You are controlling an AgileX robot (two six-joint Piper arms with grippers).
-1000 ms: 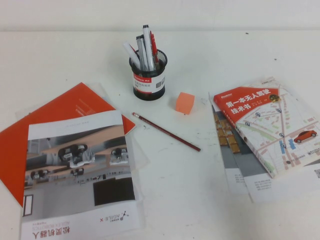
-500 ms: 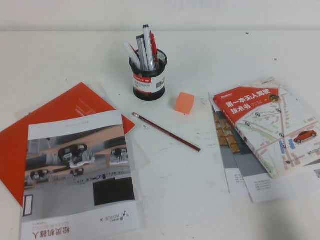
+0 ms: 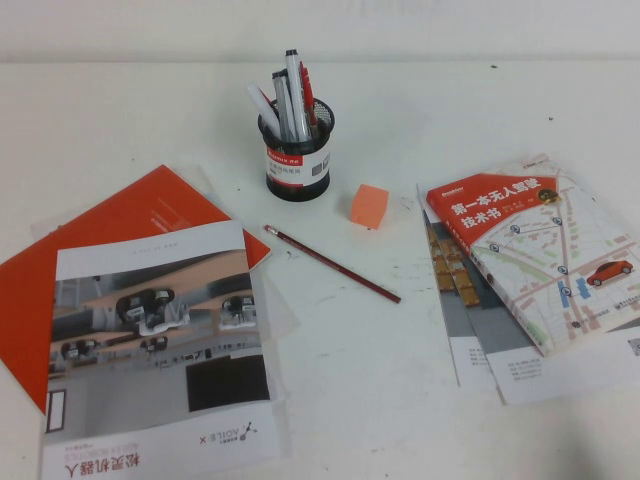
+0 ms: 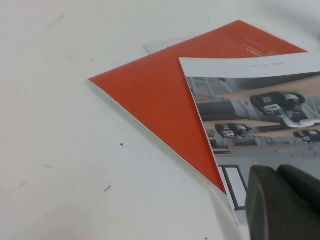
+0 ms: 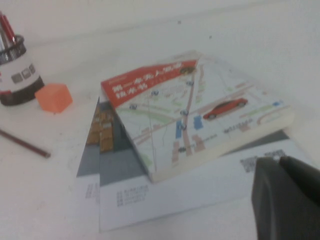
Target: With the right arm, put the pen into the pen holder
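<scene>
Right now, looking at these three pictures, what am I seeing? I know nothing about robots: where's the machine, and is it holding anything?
It is a table robot with two arms, each ending in a hand. One picture comes from a raised camera looking down; the arms are outside it. The other two come from cameras on the wrists, and the dark shape in each is that arm's hand: the left hand is near the orange folder and brochure, the right hand near the map book. Neither shows anything held. Also on the table: a pen holder with pens in it, a red pencil and an orange cube.
</scene>
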